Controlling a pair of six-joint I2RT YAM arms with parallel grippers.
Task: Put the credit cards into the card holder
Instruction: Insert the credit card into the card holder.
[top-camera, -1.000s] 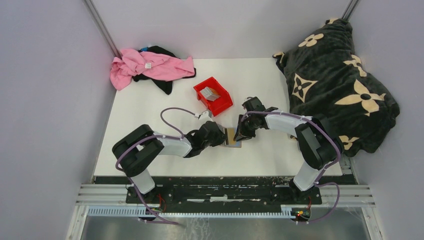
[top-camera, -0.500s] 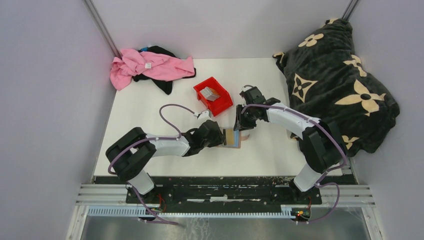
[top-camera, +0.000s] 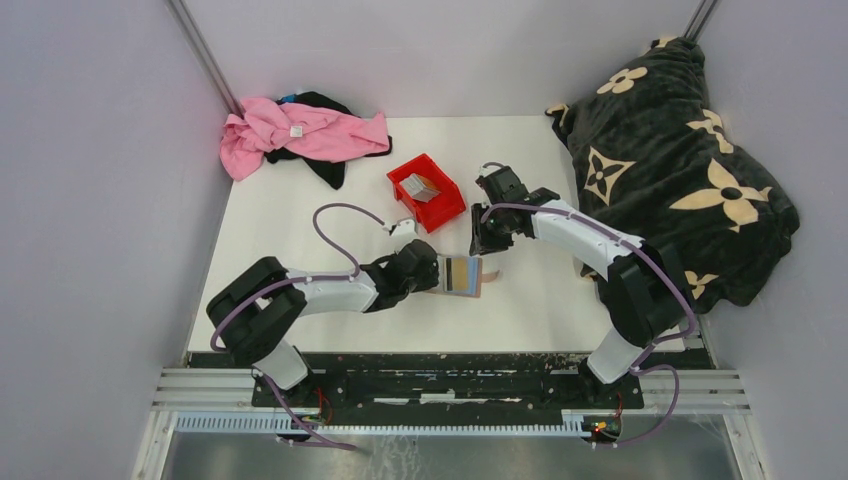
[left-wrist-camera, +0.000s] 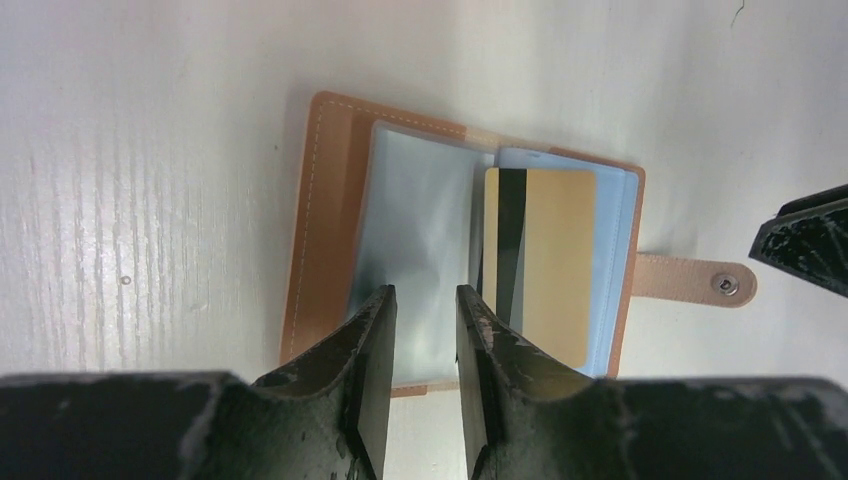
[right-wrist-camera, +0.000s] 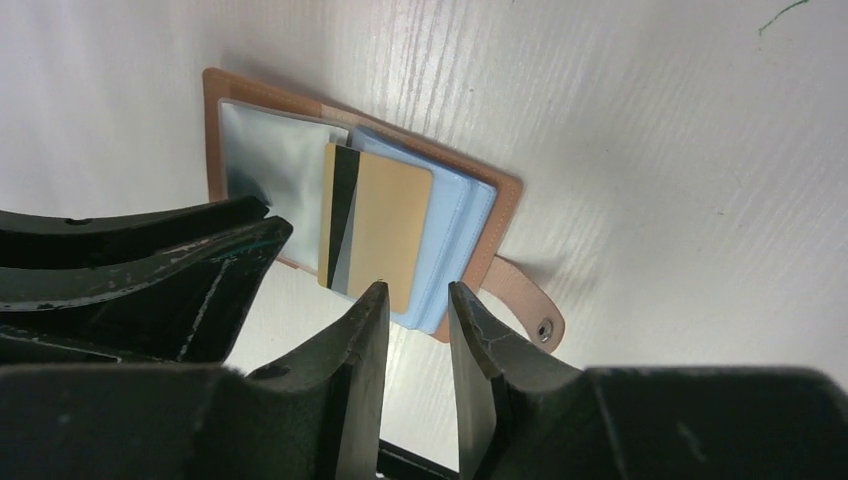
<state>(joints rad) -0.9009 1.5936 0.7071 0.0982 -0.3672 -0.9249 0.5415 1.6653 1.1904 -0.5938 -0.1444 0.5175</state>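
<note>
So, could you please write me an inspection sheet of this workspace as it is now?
Surface: white table, faintly streaked.
Job's things: tan leather card holder lying open, gold-yellow plastic card on its clear sleeves; grey cards in red plastic bin.
Clutter: pink cloth over black cloth, far left corner.
Grippers: left gripper and right gripper open, empty, by the holder.
Cables: purple cables looping along both arms.
Surroundings: dark flower-patterned blanket at right; grey walls.

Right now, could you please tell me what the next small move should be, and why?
Probably the open left gripper should nudge the gold-yellow plastic card towards the snap tab: its dark-striped edge overlaps the spine of the open tan leather card holder, so it looks not fully seated.
</note>
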